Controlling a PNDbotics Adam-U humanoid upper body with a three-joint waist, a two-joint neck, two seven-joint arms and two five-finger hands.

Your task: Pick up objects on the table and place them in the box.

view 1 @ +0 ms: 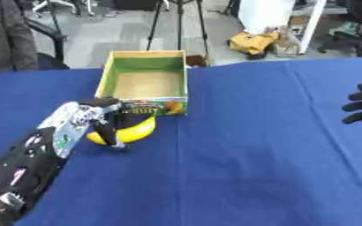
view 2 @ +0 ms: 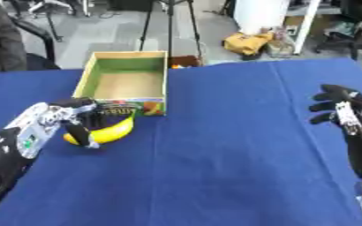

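A yellow banana (view 1: 135,131) lies on the blue table just in front of the open cardboard box (view 1: 180,84), whose inside is green-walled and holds nothing I can see. My left hand (view 1: 97,115) reaches in from the lower left, its fingers and thumb curled round the banana's left part. At the right edge my right hand (view 2: 340,107) hovers over the cloth, fingers relaxed and spread, holding nothing.
The blue cloth (view 1: 254,145) covers the whole table. A person's dark sleeve (view 1: 6,35) shows at the far left edge. Beyond the table are tripod legs (view 1: 176,22), a yellow bag (view 1: 252,42) and chairs on the floor.
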